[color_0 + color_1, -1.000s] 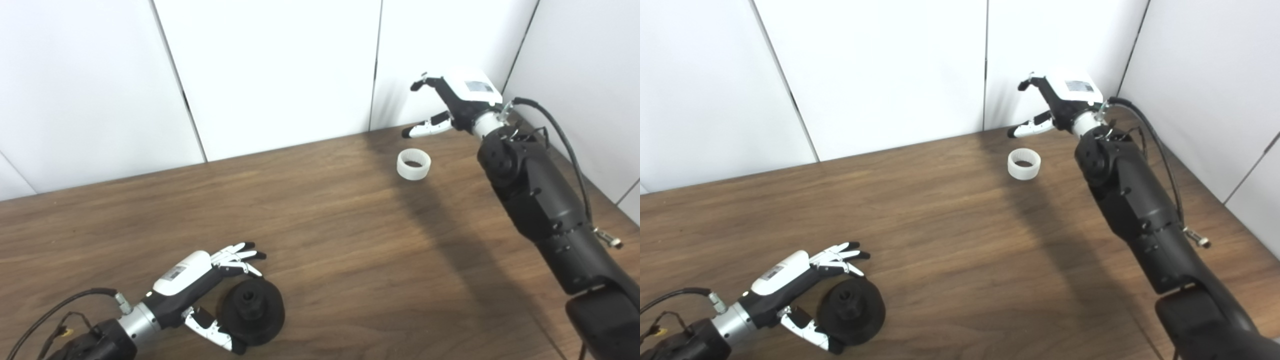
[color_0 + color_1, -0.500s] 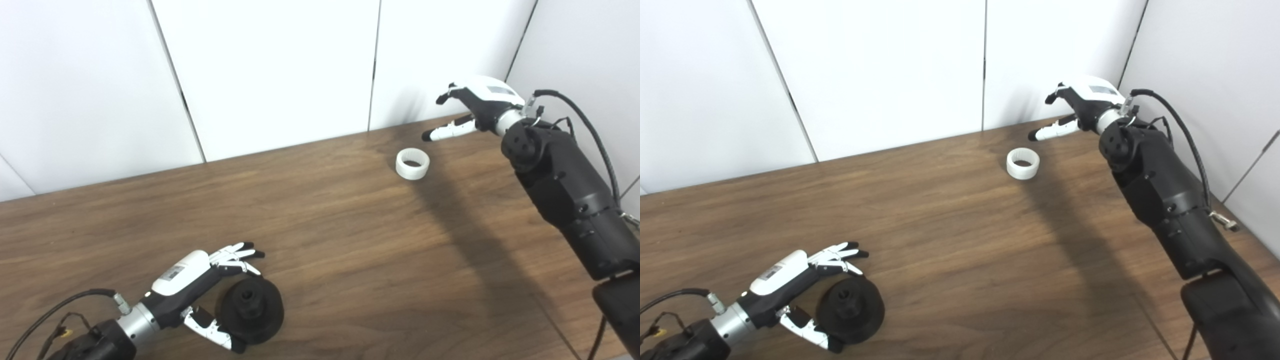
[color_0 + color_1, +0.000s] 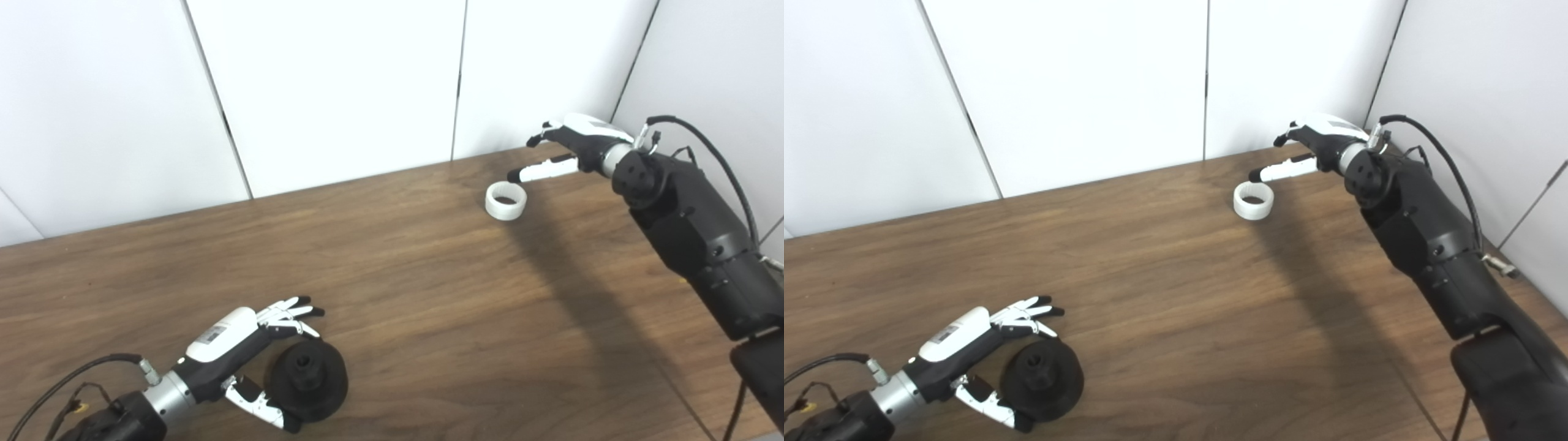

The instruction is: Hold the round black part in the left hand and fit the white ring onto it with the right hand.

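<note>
The round black part point(image 3: 308, 380) lies flat on the wooden table point(image 3: 429, 294) near the front left. My left hand point(image 3: 245, 349) is closed on it from the left side, fingers at its far edge and thumb at its near edge, holding it. The white ring point(image 3: 506, 202) stands on the table at the back right. My right hand point(image 3: 566, 147) hovers open just behind and to the right of the ring, thumb tip close above its far rim, fingers raised.
White wall panels point(image 3: 337, 86) close off the table's back edge, and another wall point(image 3: 704, 67) stands close to the right arm. A black cable point(image 3: 716, 153) loops over the right forearm.
My right hand has swung right, then come down and forward toward the ring, thumb now near its rim. The left hand and black part have stayed put.
</note>
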Robot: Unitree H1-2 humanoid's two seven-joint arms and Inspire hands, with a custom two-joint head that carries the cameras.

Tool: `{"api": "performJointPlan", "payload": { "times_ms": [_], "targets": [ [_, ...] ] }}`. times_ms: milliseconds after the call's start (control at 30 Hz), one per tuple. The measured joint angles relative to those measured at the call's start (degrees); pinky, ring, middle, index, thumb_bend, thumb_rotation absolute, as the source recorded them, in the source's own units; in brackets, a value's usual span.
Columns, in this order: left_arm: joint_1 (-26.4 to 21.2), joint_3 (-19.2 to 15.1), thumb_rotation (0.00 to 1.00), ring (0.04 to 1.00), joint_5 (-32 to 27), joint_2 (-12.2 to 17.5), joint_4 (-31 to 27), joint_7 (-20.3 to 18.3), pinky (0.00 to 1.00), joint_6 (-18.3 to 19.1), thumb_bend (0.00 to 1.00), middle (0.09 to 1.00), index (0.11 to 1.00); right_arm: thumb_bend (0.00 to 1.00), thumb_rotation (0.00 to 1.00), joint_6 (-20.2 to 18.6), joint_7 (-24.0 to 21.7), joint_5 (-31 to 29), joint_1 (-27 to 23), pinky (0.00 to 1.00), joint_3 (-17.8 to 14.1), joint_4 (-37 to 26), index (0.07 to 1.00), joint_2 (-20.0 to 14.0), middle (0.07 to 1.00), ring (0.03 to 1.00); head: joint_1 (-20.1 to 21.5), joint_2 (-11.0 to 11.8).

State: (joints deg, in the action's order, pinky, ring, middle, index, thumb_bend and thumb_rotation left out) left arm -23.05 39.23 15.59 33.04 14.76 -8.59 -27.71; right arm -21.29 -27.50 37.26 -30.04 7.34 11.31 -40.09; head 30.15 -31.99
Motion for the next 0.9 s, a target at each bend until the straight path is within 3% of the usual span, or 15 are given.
{"api": "performJointPlan", "payload": {
  "times_ms": [500, 900],
  "targets": [
    [0.0, -0.3, 0.07, 0.993, 0.1, -0.1, -0.1, -0.7, 0.96, 0.0, 0.52, 0.927, 0.488, 1.00, 0.72, -0.8, -0.6, -0.9, 0.1, 1.00, 3.8, 2.4, 0.868, 2.2, 1.000, 1.000, -0.9, -0.2],
    [0.2, -0.9, 0.07, 0.994, 0.6, -0.1, -0.4, -0.9, 0.97, 0.0, 0.52, 0.924, 0.488, 1.00, 0.69, -0.7, 0.0, -1.2, -0.1, 0.99, 4.8, 5.5, 0.879, 3.1, 1.000, 0.998, -1.4, -0.3]
  ]
}}
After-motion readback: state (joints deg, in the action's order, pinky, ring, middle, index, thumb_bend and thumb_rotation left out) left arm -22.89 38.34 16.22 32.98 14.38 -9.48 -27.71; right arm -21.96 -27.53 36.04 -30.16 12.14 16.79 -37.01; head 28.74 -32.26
